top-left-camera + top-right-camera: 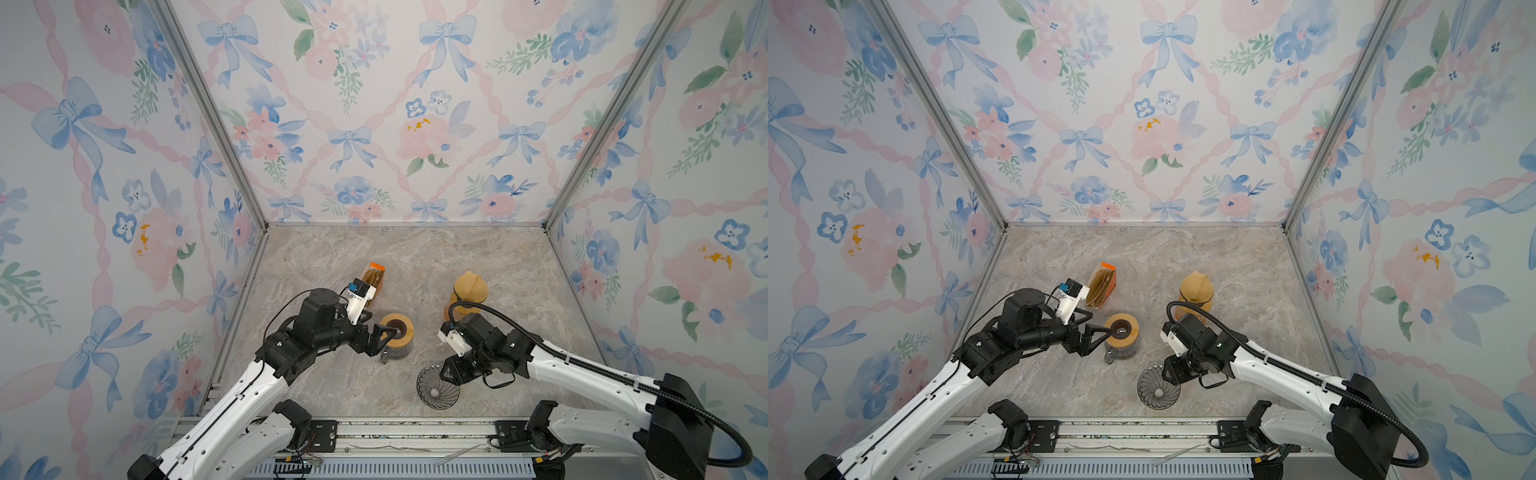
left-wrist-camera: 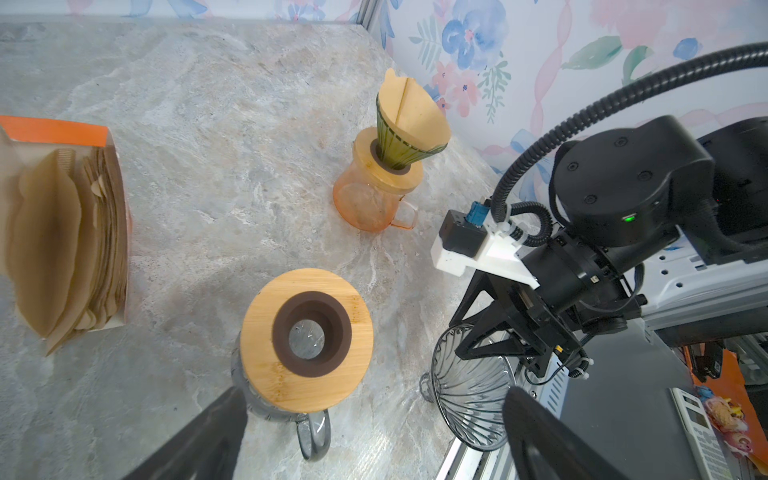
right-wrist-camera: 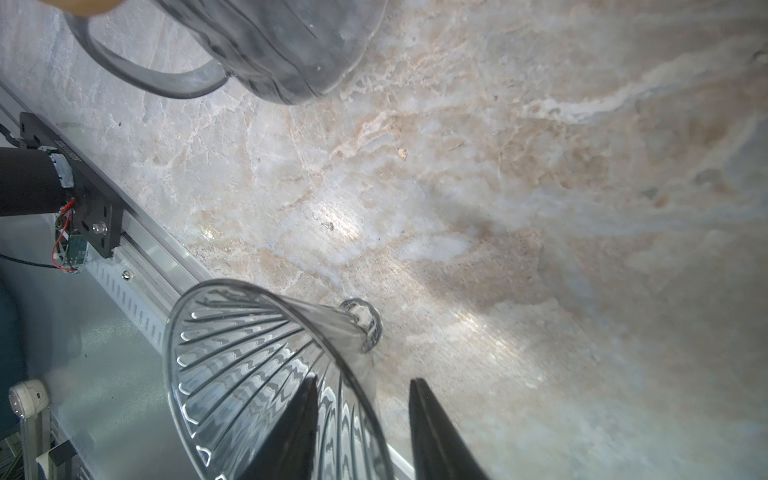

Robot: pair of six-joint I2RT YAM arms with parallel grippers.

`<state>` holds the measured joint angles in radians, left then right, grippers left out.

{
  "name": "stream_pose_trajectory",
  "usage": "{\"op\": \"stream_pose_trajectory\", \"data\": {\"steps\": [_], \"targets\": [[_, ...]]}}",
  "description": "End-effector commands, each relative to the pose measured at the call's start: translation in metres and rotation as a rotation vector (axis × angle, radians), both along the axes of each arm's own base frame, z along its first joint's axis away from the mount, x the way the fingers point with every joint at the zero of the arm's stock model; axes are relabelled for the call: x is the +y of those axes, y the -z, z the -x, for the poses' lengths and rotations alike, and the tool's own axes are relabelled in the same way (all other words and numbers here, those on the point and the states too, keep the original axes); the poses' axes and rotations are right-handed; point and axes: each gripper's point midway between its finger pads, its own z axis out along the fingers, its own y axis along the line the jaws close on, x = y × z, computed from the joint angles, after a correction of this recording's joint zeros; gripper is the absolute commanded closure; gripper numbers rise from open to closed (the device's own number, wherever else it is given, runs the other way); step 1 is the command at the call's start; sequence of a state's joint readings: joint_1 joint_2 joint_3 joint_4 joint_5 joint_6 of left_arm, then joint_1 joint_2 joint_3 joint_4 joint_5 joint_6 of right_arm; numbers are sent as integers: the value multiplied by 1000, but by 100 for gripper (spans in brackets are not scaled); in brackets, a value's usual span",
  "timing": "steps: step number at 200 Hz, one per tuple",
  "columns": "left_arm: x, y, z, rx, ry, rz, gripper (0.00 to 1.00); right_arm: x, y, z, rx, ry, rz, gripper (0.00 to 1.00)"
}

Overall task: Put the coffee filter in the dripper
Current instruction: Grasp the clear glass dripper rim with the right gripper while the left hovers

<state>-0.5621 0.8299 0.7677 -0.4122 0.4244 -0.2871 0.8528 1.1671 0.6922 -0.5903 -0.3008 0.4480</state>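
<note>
Glass on marble: the clear ribbed dripper stands upright at 6 o'clock on the table, just inside the front rail, with its neck down and its mouth facing up. We see the right gripper astride the rim, one finger inside the cone and one finger outside. The pair stand apart, and a strip of stone shows between the outer finger and the glass, so nothing is pinched yet. The left gripper hangs with fingers spread wide at the clear carafe near the table's centre, one tip reaching over its bamboo lid. The coffee filters sit untouched in their orange-topped pack at 11 o'clock. At 2 o'clock a green dripper on an orange carafe already wears one.

We judge the step in hand to be picking up the standing dripper so that it can be set on the carafe for its filter. To do it well, we would close gently and squarely on the thin wall, well below the lip, since ribbed glass is likely to slip or roll away. We would then lift clear, keeping the neck downward, and lower it straight into the lid's brown ring.
</note>
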Motion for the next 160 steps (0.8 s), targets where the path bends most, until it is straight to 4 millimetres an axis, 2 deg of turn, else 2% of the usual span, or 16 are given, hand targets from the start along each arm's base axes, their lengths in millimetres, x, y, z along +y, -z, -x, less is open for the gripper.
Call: {"op": "stream_pose_trajectory", "data": {"steps": [1,79,160], "targets": [[1,-1,-2,-29,0,0,2,2,8,5,10,-31,10,62],[2,1,-4,-19,-11,-2,2,6,18,2,2,-43,45,70],[1,4,-4,-7,-6,-4,2,9,16,0,-29,-52,58,79]]}}
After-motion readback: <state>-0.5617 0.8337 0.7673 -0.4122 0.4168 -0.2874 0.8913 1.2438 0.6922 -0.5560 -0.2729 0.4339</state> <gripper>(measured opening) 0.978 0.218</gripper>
